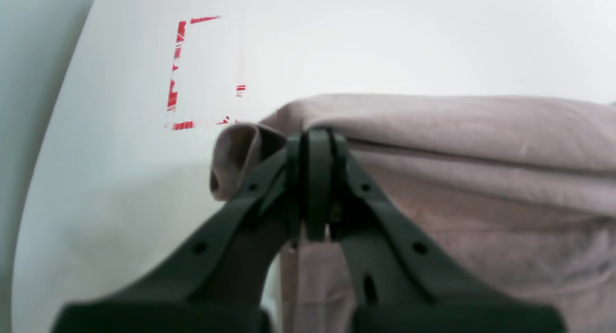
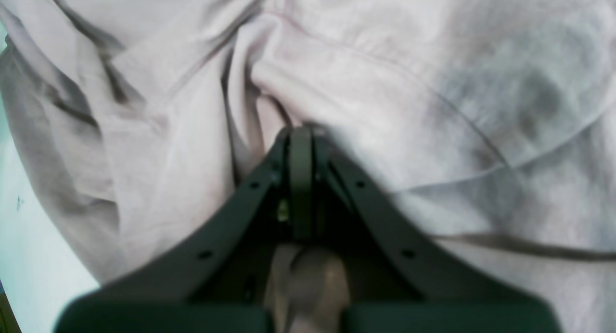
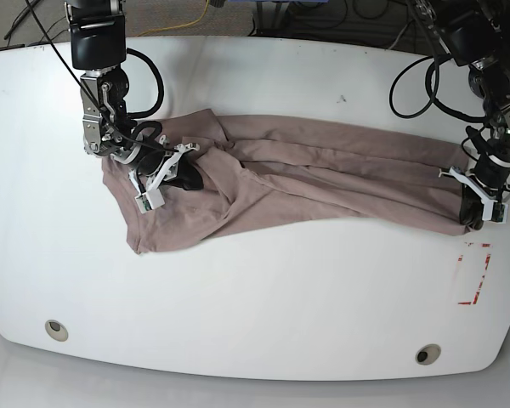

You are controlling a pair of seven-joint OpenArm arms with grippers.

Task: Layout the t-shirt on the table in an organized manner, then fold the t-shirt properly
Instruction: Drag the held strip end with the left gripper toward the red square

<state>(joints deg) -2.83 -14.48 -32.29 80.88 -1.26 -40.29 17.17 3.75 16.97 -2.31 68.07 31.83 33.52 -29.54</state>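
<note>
Left end effector (image 1: 315, 140): seen closest in the left wrist view; dark jaws pressed together on a folded edge of the t-shirt (image 1: 457, 145), at the garment's end on the base view's right.
Right end effector (image 2: 301, 135): jaws pressed together, a bunch of cloth pinched between them; fabric is also seen between the finger bases in the right wrist view.
Writing: no brand, label or readable text is seen on the cloth or the tabletop.
Red tape mark (image 3: 473, 274): a broken rectangle outline on the tabletop, just beside the left end effector, toward the front edge; it is not touched by the cloth.
Grommet holes: one (image 3: 56, 329) near the front left corner and one (image 3: 427, 354) near the front right in the base view, both well apart from the t-shirt.
Cables: dark loops hang along both arms; more wires lie beyond the far edge of the tabletop.
Tabletop (image 3: 263, 297): white, smooth, curved at the edges, with a few small dark specks.
T-shirt position: stretched across the tabletop between the two end effectors, in the far half, slightly slanted.
T-shirt look: plain dusty mauve-brown, thin and wrinkled; long creases run along its length, and it is wider and crumpled at the right end effector's side, narrowing into a folded band toward the left end effector.
</note>
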